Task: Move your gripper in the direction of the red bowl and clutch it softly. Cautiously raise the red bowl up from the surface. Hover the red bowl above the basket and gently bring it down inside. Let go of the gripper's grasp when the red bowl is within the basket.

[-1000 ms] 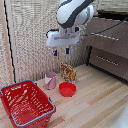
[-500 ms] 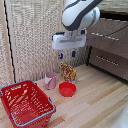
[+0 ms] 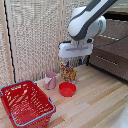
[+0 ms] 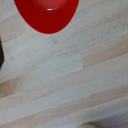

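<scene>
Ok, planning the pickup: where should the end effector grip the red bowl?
Probably the rim of the red bowl, coming from above with one finger inside. It sits upright and open on the floor, apart from the pink cup; the thin wall suits a pinch.

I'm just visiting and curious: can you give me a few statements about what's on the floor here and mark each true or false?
1. The red bowl sits on the wooden floor, outside the basket. True.
2. The claw is holding the bowl. False: it hangs above the bowl, apart from it.
3. A pink cup stands between basket and bowl. True.
4. The bowl lies inside the basket. False: it is to the exterior view's right of it.
</scene>
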Available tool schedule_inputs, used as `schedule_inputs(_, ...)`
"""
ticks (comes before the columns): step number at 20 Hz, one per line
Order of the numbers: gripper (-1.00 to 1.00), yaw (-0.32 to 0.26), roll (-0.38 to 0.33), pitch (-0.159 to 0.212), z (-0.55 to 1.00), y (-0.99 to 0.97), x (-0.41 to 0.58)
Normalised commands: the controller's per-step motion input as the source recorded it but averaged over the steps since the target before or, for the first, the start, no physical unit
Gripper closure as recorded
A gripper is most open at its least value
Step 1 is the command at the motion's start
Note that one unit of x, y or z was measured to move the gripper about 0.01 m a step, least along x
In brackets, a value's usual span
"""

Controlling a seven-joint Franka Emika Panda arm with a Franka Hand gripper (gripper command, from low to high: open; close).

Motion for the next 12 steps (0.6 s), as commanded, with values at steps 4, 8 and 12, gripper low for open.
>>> schedule_inputs(4,-1.00,0.000,-0.001,0.000,-0.60,-0.23,-0.118)
schedule_inputs(8,-1.00,0.000,0.000,0.000,-0.60,-0.23,-0.111)
schedule_inputs(12,-1.00,0.000,0.001,-0.008,-0.58,-0.23,-0.019)
